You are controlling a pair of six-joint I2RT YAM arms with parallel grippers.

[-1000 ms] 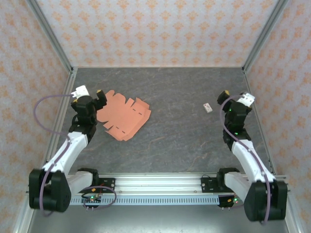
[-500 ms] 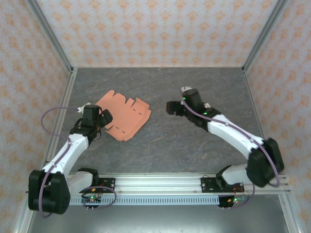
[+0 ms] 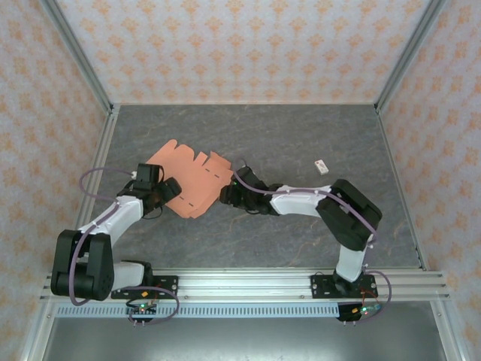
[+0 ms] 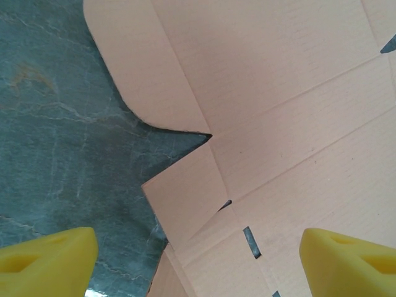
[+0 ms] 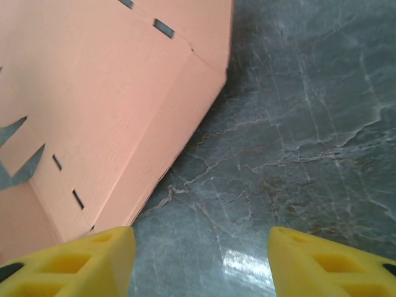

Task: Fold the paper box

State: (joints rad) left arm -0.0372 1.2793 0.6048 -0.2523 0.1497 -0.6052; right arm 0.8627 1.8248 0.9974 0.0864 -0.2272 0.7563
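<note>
The paper box [image 3: 192,179] lies unfolded and flat on the dark stone-look table, left of centre, its flaps, slots and crease lines showing. My left gripper [image 3: 167,189] sits low at its near-left edge. In the left wrist view this gripper [image 4: 198,266] is open, one fingertip over bare table and the other over the sheet [image 4: 278,111]. My right gripper [image 3: 229,194] is at the sheet's near-right edge. In the right wrist view it [image 5: 201,263] is open above bare table, with the sheet's edge [image 5: 105,105] just by its left fingertip [image 5: 68,263].
A small white card [image 3: 322,167] lies on the table at the right. Patterned walls with metal posts [image 3: 98,128] close in the left, back and right sides. An aluminium rail [image 3: 240,282] runs along the near edge.
The right arm has swung from the far right across the table to the sheet's right edge. The left gripper has dropped and shifted right onto the sheet's near-left edge. The sheet has stayed put.
</note>
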